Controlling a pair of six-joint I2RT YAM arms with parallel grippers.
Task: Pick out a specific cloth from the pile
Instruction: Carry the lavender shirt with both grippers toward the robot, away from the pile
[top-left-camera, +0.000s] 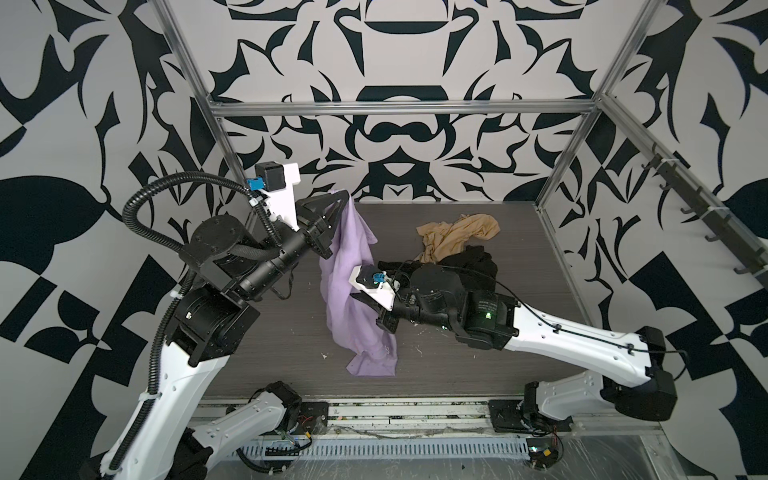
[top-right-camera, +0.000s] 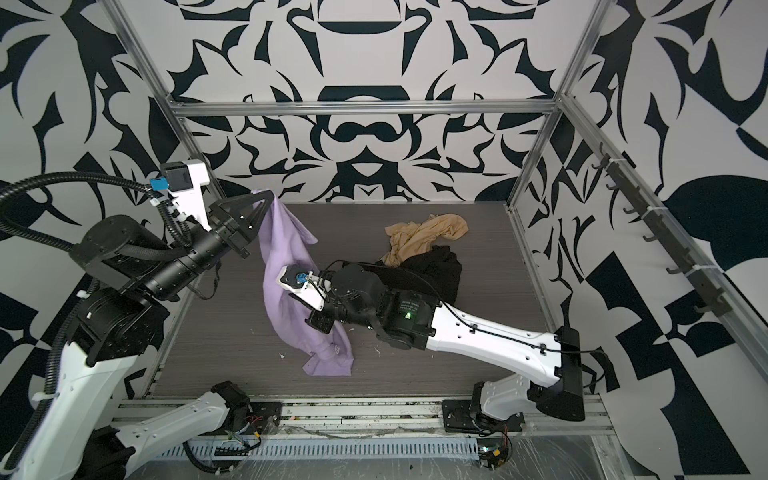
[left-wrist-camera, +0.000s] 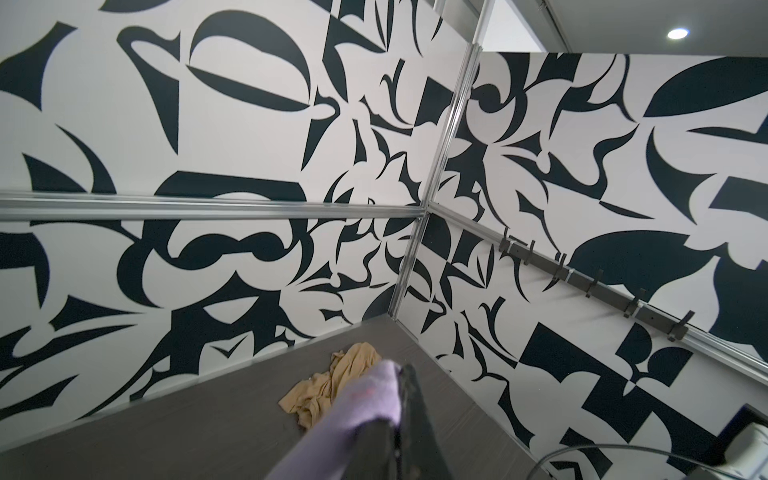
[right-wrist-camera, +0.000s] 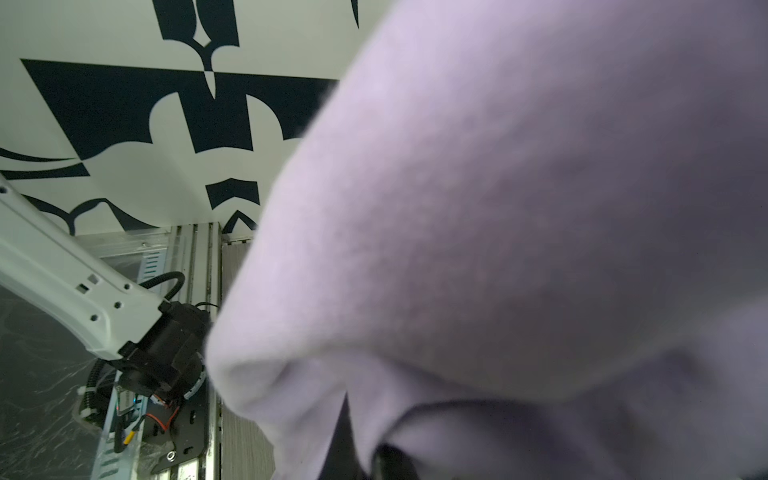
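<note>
Lilac cloth (top-left-camera: 353, 266) is out of the pile and up in the air, held between both arms over the left-centre of the worktop (top-left-camera: 257, 357).

Left pincer (top-left-camera: 345, 193) is raised high near the back wall, jaws pressed together on the cloth's top corner. In the left wrist view a lilac fold pokes out past the dark finger (left-wrist-camera: 409, 415). Likely held high so the garment hangs at full length and comes clear of the others.

Right pincer (top-left-camera: 360, 300) is lower, at mid-cloth, reaching in from the right. Its tips are buried in fabric. The right wrist view is mostly lilac, draped over and bunching down onto the jaws, so it reads as closed and pinching a mid fold. That is a judgement, since the contact itself is hidden. A second grip probably spreads the cloth or steadies it.

The cloth's lower end sags and its crumpled bottom hem touches the worktop at front-centre. No white tag can be made out.

What is left of the pile sits right of centre on the worktop. The tan-beige cloth (top-left-camera: 457, 235) is crumpled toward the back, and the black cloth (top-left-camera: 478, 262) touches it on the near side, partly hidden under the right arm. Both lie apart from the lilac one.

Containers: none in view, no bin, basket or tray. Cloths lie straight on the worktop, so where the lilac one gets dropped can't be told.
</note>
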